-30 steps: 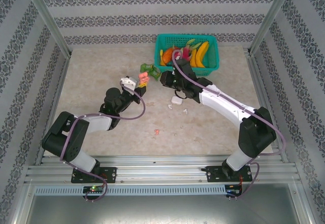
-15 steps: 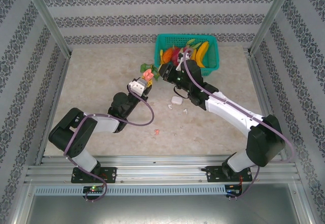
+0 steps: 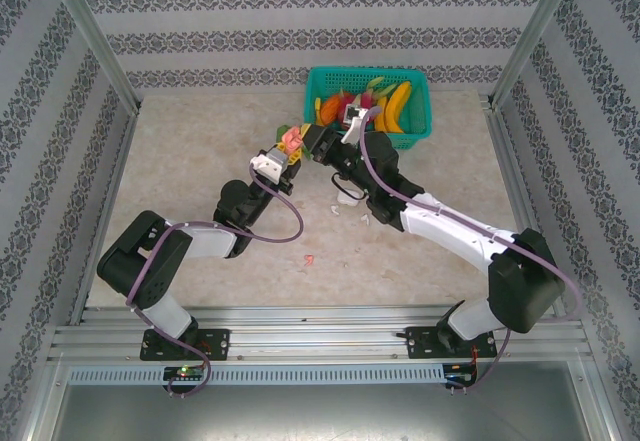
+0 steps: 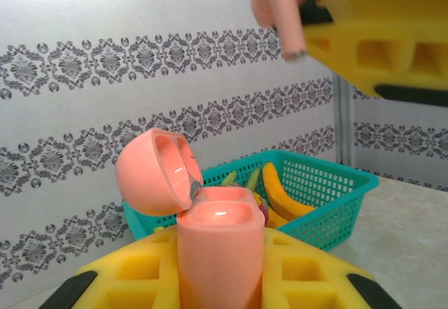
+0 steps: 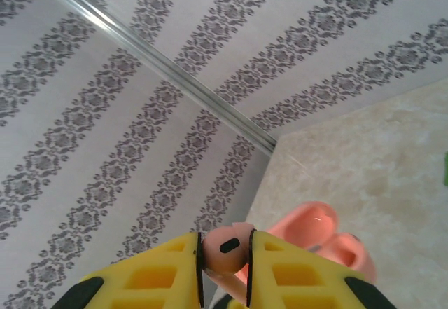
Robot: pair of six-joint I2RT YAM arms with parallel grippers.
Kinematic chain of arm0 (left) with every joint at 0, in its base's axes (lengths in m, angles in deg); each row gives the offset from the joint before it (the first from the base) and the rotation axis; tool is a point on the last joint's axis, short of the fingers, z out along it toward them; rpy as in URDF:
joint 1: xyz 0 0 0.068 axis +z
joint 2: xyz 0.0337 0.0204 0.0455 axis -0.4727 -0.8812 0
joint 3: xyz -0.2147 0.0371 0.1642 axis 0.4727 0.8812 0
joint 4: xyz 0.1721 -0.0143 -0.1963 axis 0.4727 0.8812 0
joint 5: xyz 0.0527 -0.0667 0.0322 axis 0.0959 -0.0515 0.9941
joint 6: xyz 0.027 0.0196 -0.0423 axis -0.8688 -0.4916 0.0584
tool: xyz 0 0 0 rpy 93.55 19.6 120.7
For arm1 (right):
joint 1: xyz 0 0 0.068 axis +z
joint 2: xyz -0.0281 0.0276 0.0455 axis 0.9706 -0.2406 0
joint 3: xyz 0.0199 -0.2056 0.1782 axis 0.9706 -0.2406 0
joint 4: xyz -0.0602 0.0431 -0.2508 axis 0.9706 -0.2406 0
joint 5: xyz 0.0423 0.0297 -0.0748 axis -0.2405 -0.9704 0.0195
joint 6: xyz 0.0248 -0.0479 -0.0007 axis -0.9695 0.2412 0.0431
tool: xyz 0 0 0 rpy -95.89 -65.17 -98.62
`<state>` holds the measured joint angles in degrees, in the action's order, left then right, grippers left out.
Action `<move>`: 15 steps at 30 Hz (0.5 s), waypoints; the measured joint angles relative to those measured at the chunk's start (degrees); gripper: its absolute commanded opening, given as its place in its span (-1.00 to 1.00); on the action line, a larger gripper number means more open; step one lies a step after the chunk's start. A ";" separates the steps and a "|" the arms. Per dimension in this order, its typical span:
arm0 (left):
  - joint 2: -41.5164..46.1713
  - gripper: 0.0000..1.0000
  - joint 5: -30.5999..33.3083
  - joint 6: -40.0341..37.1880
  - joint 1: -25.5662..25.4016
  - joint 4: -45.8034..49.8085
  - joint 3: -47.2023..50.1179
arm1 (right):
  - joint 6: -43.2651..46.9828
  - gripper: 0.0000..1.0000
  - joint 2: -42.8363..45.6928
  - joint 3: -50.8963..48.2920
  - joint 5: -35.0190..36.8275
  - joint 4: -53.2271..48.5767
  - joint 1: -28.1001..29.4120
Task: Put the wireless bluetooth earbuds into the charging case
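The left pincer (image 4: 220, 275) is clamped shut on the open pink case (image 4: 210, 218). It holds the case upright with the lid flipped back, raised off the tabletop (image 3: 200, 161) near the basket (image 3: 418, 86). The right pincer (image 5: 227, 274) is nearly closed, pinching 1 pink bud (image 5: 224, 246) just above and beside the case (from the left wrist, its stem points down).

To do this well, I would hold the case level and line the stem over its well. Then come straight down slowly and let go only once the bud seats. A tilted entry could catch the rim or nudge the lid.

A 2nd pink bud (image 3: 309, 259) lies on the tabletop, well apart.

Against 1 second ago, both pincers sit nearer the basket and closer together.
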<state>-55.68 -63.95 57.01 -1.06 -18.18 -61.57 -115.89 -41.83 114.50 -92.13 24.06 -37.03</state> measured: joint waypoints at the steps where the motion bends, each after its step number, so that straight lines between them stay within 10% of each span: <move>1: 0.00 -1.00 -0.50 0.20 0.00 0.00 0.00 | 0.24 -0.59 -0.07 -0.17 0.00 1.01 0.24; 15: 0.00 -1.00 -3.10 1.44 0.02 -0.04 -0.83 | 1.09 -0.63 -1.42 -4.04 0.00 9.60 1.36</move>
<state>-55.68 -67.06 58.45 -1.04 -18.23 -62.40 -114.80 -43.25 110.45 -92.13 33.66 -35.68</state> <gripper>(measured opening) 0.216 0.192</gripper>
